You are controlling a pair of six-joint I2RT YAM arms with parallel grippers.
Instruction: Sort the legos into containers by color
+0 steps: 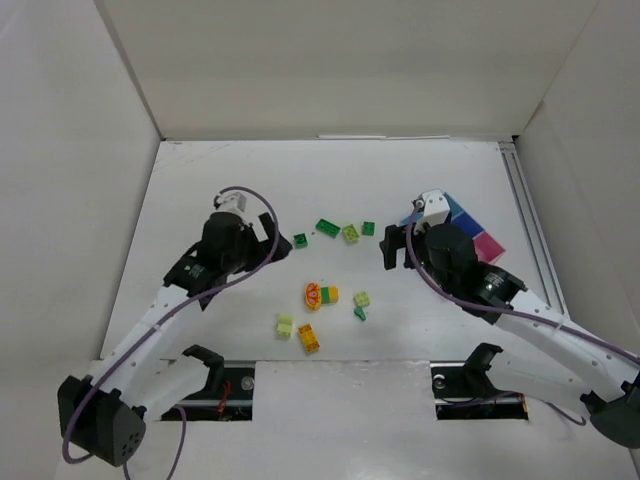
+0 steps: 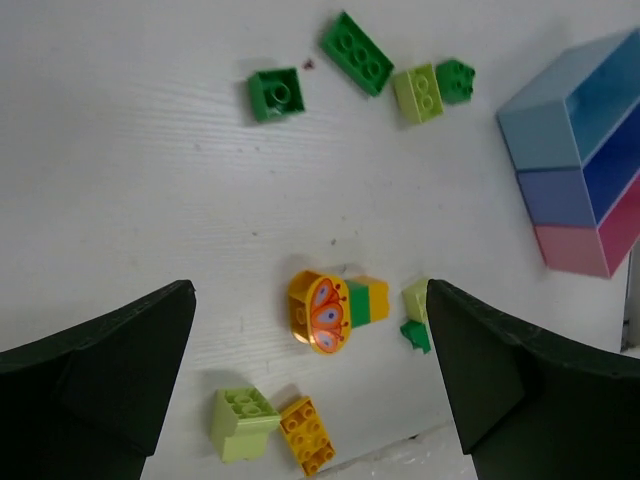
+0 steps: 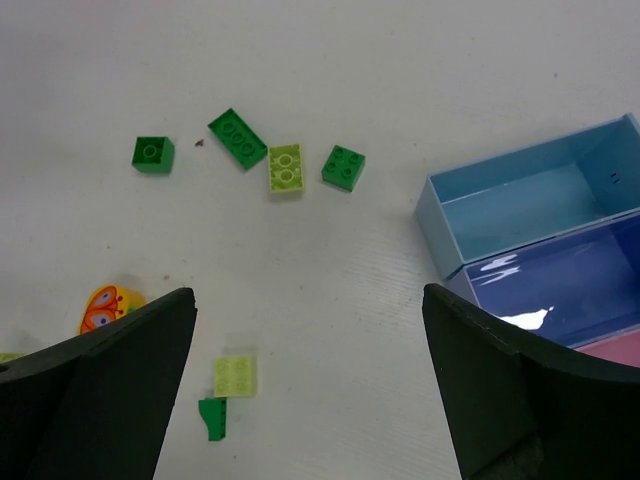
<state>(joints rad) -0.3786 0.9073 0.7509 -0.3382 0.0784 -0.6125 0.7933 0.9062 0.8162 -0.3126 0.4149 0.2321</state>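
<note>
The left pincer [image 1: 272, 242] is hanging over the white counter [image 1: 240, 180] with its jaws spread wide and holding nothing, and the right pincer [image 1: 390, 243] is doing the same on the other side, jaws wide apart and gripping nothing. Between them the legos are lying scattered on the counter. In a loose row on the far side are sitting a small dark green square brick [image 3: 152, 153], a longer dark green brick [image 3: 238, 138], a lime brick [image 3: 285, 168] just beside it, and another dark green square brick [image 3: 343, 167]. Nearer the arms a round orange butterfly piece [image 2: 322, 311] is lying on its side, joined to a short green-and-orange stack [image 2: 368, 300]. A pale lime brick [image 3: 235, 375] is resting to the right of it, with a small dark green piece [image 3: 212, 418] close by (its shape is too small to make out). A second lime brick [image 2: 242, 422] and an orange brick [image 2: 307, 433] are lying side by side closest to the near edge. The containers are standing to the right, partly under the right arm: the light blue bin [image 3: 530, 195], the darker blue bin [image 3: 570, 275] and the pink bin [image 3: 612, 346] are joined in a row.
</note>
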